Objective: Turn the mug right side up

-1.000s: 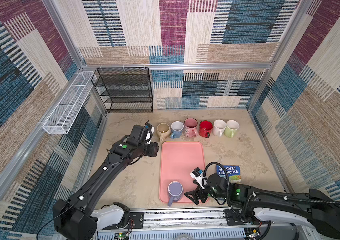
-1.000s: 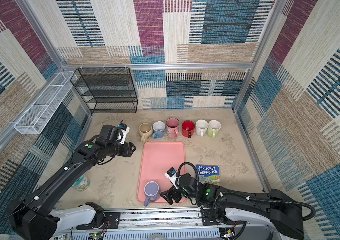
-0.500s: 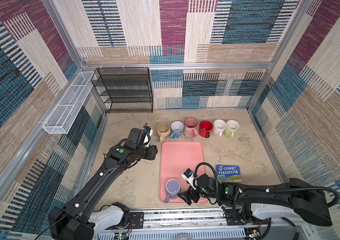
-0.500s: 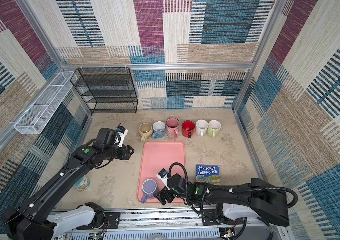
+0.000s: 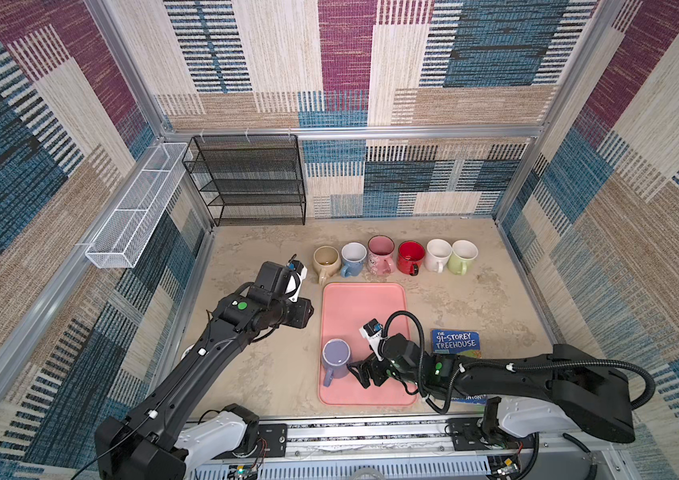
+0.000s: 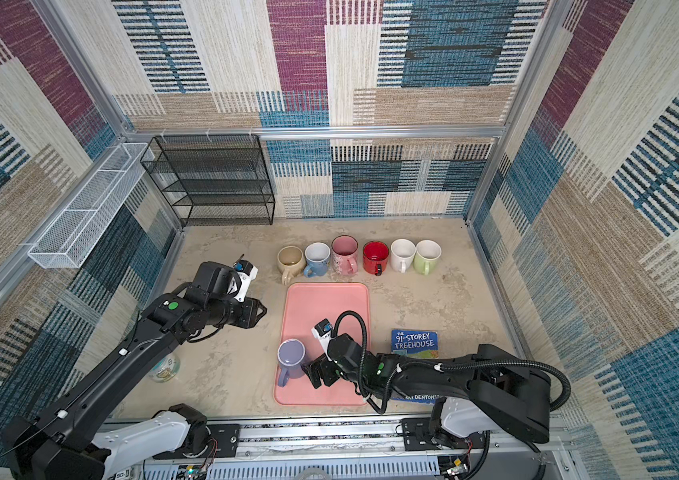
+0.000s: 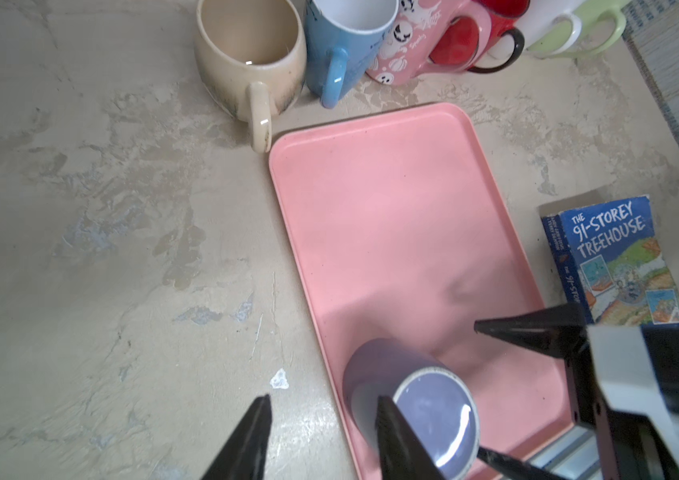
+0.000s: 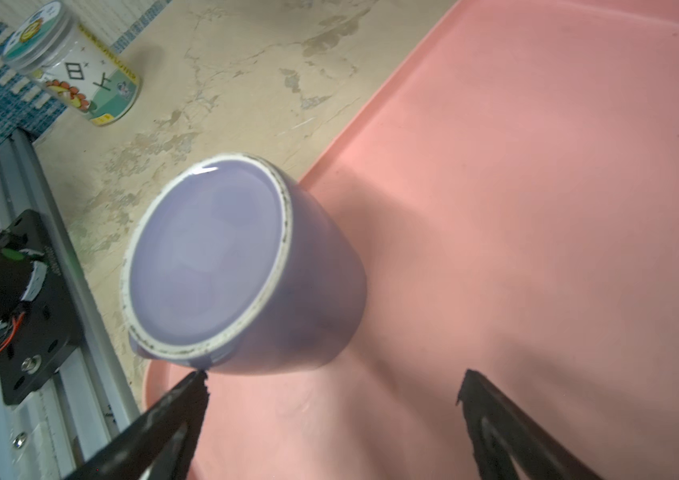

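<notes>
A lavender mug (image 5: 335, 356) stands upside down, base up, at the front left corner of the pink tray (image 5: 364, 307); both top views show it, with its handle toward the front edge. My right gripper (image 5: 360, 372) sits low on the tray just right of the mug, open. In the right wrist view one of its fingertips (image 8: 198, 384) is at the rim of the mug's base (image 8: 208, 266), and nothing lies between the jaws. My left gripper (image 5: 308, 312) hovers over the table left of the tray, open partway and holding nothing. The left wrist view shows the mug (image 7: 433, 411) beyond one left finger.
Several upright mugs (image 5: 381, 254) stand in a row behind the tray. A blue book (image 5: 456, 343) lies right of the tray, beside my right arm. A small jar (image 6: 165, 368) stands under my left arm. A black wire rack (image 5: 250, 178) and a white wall basket (image 5: 138, 203) are at the back left.
My right gripper has moved left across the tray, and the mug has slid left and a little back with it. The left gripper's jaws have narrowed and it has shifted slightly toward the front.
</notes>
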You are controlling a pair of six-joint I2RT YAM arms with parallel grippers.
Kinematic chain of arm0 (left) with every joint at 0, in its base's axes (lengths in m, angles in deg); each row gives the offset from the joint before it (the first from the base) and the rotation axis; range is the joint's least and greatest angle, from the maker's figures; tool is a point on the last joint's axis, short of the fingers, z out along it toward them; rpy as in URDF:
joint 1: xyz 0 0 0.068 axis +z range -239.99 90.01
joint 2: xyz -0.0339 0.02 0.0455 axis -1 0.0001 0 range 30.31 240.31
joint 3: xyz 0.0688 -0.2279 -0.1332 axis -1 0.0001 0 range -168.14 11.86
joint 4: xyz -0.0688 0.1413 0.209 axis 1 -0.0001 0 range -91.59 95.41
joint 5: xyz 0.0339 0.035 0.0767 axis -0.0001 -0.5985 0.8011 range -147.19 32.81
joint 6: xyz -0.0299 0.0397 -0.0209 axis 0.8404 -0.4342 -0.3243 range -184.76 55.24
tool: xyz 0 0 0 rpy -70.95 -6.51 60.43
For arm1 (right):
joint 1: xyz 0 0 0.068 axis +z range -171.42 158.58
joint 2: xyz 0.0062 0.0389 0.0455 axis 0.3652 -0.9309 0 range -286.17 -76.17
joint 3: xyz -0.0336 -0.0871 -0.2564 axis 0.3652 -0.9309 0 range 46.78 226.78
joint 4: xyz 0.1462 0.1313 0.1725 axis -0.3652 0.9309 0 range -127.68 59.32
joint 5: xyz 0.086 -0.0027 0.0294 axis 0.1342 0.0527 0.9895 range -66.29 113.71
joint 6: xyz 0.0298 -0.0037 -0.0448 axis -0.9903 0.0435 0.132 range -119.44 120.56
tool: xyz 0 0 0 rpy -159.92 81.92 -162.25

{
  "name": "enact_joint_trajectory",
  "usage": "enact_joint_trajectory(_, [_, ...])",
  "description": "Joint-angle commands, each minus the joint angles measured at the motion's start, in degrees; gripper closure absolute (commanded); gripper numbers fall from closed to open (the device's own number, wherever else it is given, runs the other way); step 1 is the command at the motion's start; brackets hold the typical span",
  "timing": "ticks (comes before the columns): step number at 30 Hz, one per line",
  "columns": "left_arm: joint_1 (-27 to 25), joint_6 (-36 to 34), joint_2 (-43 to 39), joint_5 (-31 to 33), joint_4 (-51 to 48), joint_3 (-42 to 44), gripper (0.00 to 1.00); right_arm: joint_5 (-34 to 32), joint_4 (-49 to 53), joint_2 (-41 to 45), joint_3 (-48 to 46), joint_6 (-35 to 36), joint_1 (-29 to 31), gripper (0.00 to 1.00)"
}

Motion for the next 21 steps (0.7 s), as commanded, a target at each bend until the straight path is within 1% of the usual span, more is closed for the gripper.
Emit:
enact_joint_trajectory(1, [-0.16,3.31,0.20,-3.64,0.05,2.44,0.67,2.29,-3.10,-0.82,1.22,-0.37,-1.99,0.03])
enact_joint_trajectory(4, [-0.84,5.93,-0.60,-2.95,0.50,5.43,0.79,3.36,-2.32,-2.33,3.26,0.93,-2.55,0.03])
enact_joint_trajectory(10, [-3.90,10.42,-4.12,-2.19,1.66,11.09,0.97,5.17,-1.25,-3.22,3.67,0.62,-3.31,0.03])
enact_joint_trajectory(11, [-4.87,11.14,-4.33,-2.00,2.39,12.12,0.99,5.13,-0.85,-2.92,3.53,0.39,-3.49,0.03])
enact_joint_trajectory(13, [-7.05,12.58,-3.87,-1.73,3.72,13.34,1.00,5.58,0.11,-1.81,2.88,-0.23,-4.32,0.04])
enact_joint_trajectory(16, [-10.76,14.27,-1.92,-0.54,5.88,14.31,1.00,7.23,1.53,1.00,1.91,-1.40,-6.24,0.10])
enact_joint_trajectory(20, [-14.88,16.57,0.38,-0.21,9.52,15.00,1.00,8.00,5.29,4.33,2.28,-1.76,-7.57,0.27])
enact_joint_trajectory(21, [-15.74,17.13,0.75,-0.23,10.35,15.16,1.00,7.98,6.28,4.64,2.53,-1.85,-7.74,0.30])
